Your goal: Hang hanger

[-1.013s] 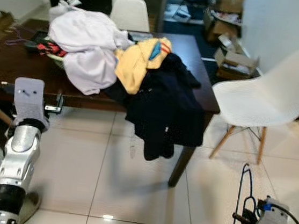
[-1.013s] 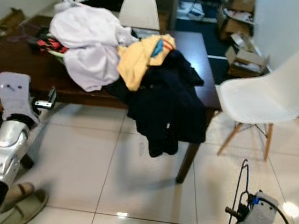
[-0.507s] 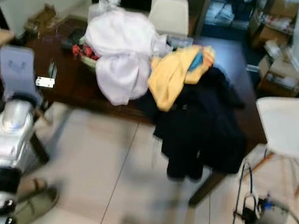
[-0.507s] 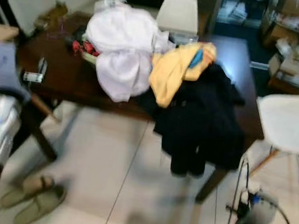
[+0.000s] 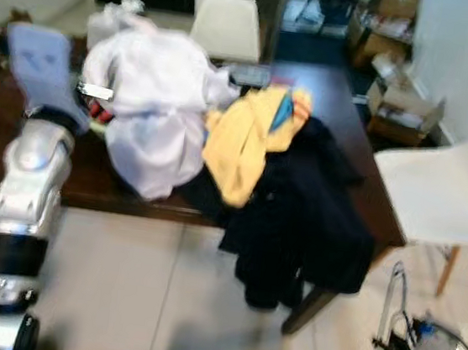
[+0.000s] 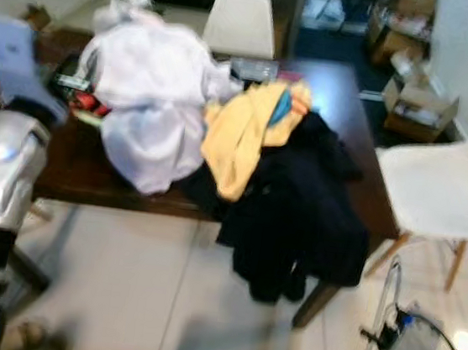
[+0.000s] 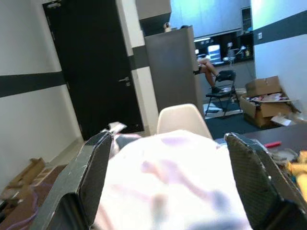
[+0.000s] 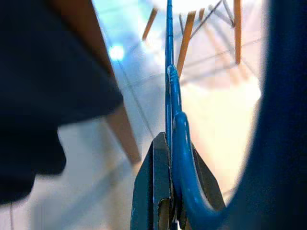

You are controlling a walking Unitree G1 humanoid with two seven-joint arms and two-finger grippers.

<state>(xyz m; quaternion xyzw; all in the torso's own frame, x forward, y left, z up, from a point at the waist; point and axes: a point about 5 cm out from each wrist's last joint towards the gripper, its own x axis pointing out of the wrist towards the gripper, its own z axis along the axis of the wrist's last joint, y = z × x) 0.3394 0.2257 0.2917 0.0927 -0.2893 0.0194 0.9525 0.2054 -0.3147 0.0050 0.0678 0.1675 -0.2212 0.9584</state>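
Note:
My right gripper is shut on a thin blue wire hanger and hangs low at my right side. The hanger stands upright from it over the tiled floor, beside the table's near right leg. My left arm is raised at the left of the table. My left gripper is open, its two black fingers wide apart just above a white garment. Nothing is held between them.
A dark wooden table carries a heap of clothes: white, yellow and a dark one hanging over the front edge. White chairs stand at the right and behind the table. Cardboard boxes lie at the back right.
The camera has swung, so the whole scene shifted. My left arm has risen from below the table's edge to the white garment. The right gripper still holds the hanger.

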